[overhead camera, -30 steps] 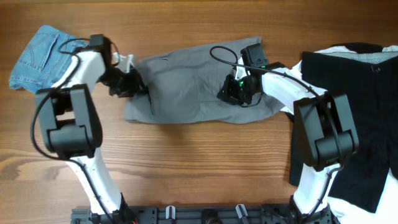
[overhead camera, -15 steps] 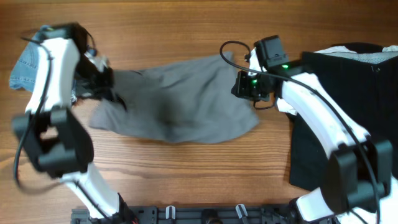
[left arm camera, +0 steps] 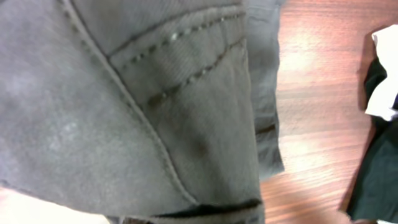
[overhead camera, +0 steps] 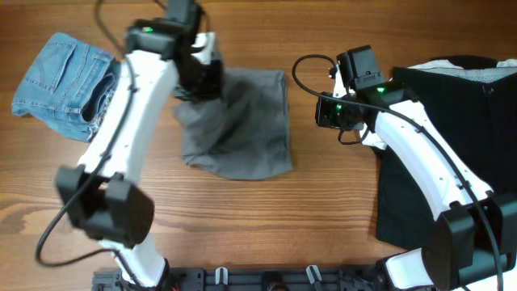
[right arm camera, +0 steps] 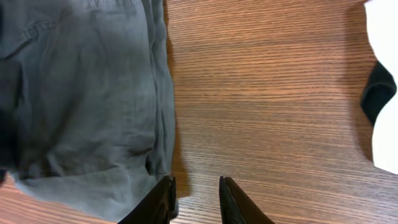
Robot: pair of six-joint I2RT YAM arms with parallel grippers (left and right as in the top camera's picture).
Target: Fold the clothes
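Left claw (overhead camera: 202, 77) is clenched on grey shorts (overhead camera: 250, 129) draped beneath it; right claw (right arm camera: 195, 200) hangs released, shorts' edge just left of it. Held one-sided, the fold could land skewed.

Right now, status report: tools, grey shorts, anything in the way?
Left tool in grey shorts, jaws hidden. Right tool open, over wood beside them. Shorts doubled over. Jeans, black clothes lie apart.

I read this as a robotics lab bench, not a home; a bare wood-grain table (right arm camera: 261, 93) runs ahead of my right fingers (right arm camera: 233, 208); left arm (overhead camera: 133, 105) and right arm (overhead camera: 420, 153) rise from a black rail (overhead camera: 266, 279); a loose cable (overhead camera: 300, 69) loops off the wrist; grey trousers (right arm camera: 81, 93) lie left of those fingers, a black garment (right arm camera: 379, 93) right.
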